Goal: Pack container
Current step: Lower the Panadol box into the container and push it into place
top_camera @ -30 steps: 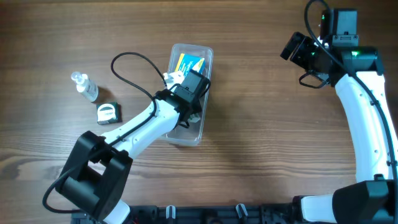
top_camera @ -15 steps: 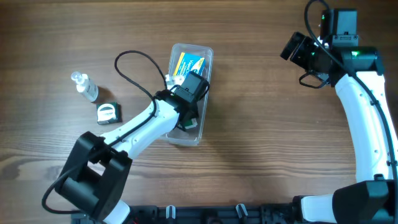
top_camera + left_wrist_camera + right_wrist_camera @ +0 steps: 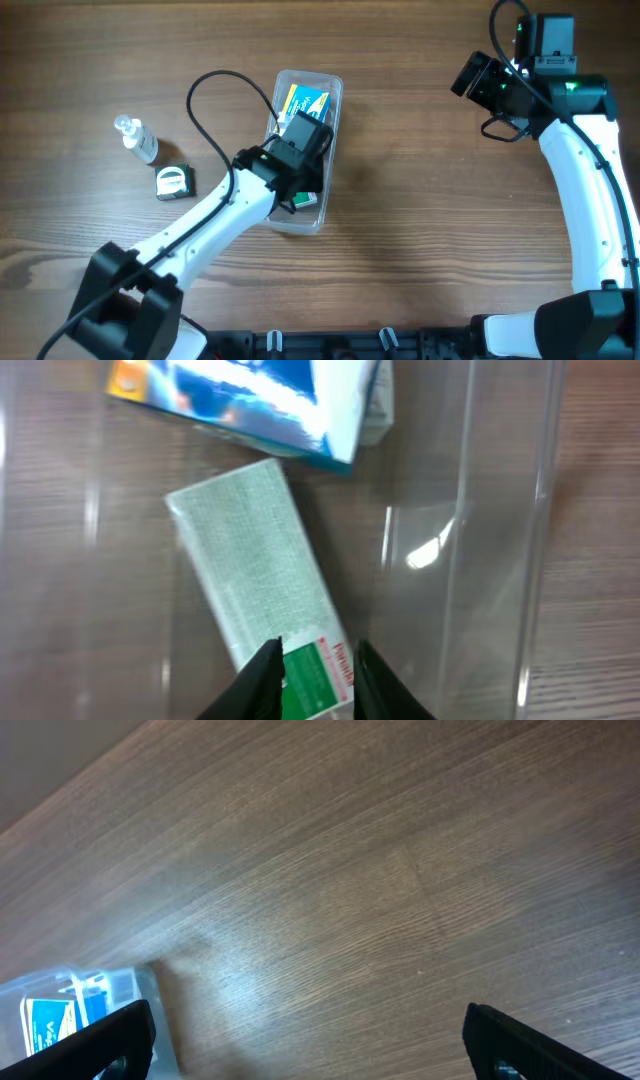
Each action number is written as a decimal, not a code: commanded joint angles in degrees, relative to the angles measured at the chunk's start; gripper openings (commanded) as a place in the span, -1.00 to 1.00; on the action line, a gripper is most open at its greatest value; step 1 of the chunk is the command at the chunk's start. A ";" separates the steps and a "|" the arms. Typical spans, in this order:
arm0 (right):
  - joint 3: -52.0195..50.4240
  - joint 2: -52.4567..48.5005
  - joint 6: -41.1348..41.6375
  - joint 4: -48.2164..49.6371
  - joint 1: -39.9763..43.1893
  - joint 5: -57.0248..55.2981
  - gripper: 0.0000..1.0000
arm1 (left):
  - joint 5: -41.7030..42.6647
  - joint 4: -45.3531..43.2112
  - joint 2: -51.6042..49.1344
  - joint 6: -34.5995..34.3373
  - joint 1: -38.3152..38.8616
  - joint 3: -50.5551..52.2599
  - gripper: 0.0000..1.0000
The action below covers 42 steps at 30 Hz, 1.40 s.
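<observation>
The container, a clear plastic tray, lies at the table's middle. A blue and yellow box lies at its far end. A white box with a green label is at its near end. My left gripper reaches down into the tray. In the left wrist view the left gripper is open over the green end of the white box, beside the tray wall and below the blue box. My right gripper hangs open over bare wood, far right of the tray.
A small clear bottle and a black tape measure sit on the table left of the tray. The left arm's black cable loops above them. The right arm stands along the right edge.
The left jaws narrowed over the green-labelled box, which came into sight at the tray's near end. The left arm's elbow and cable shifted. The right arm stayed still.
</observation>
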State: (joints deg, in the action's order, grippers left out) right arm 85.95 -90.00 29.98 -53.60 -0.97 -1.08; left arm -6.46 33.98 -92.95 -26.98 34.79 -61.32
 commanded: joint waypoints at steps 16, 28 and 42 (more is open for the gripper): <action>-0.15 -0.55 0.02 0.04 -0.07 0.74 0.99 | 3.74 3.26 -9.81 -4.72 0.26 0.17 -0.56; -0.15 -0.55 0.04 0.04 -0.07 0.74 1.00 | -4.09 4.00 -6.99 -2.62 0.42 -0.11 -0.51; -0.15 -0.55 0.00 0.04 -0.07 0.74 1.00 | -7.37 2.60 -6.19 5.46 -0.39 -1.60 -0.44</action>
State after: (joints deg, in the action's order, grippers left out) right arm 85.93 -90.00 29.98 -53.60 -0.97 -1.08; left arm -16.05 34.96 -100.49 -23.86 34.85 -61.93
